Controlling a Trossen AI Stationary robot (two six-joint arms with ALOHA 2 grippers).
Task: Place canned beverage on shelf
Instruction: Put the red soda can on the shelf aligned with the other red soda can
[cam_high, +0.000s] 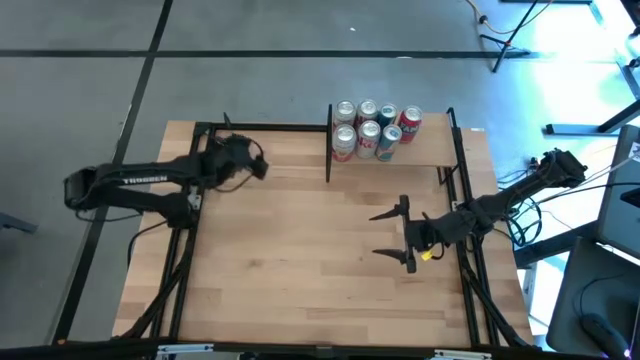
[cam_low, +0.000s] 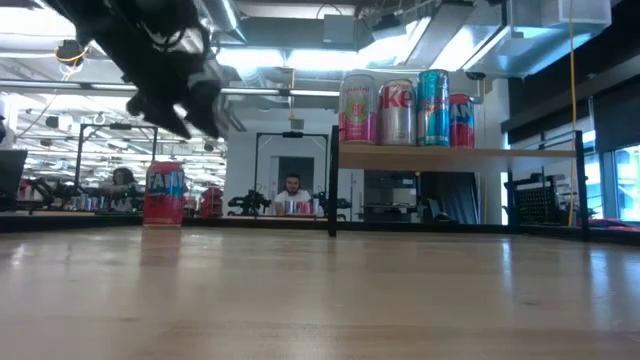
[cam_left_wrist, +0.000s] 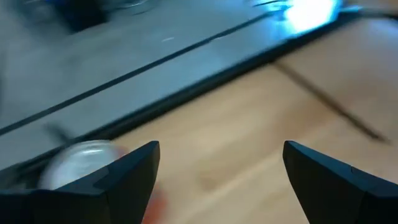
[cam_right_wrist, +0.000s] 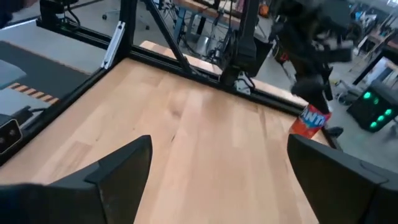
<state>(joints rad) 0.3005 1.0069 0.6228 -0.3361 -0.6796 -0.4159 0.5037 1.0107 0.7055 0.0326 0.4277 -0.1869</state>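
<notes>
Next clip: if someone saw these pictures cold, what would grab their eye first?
Probably the cluster of upright drink cans packed on the small raised light-wood shelf at the table's far right. Next, the lone red-orange soda can standing on the tabletop at the far left, with the left arm's open tool hanging just above it. The right arm's tool waits open over the right side of the table.
</notes>
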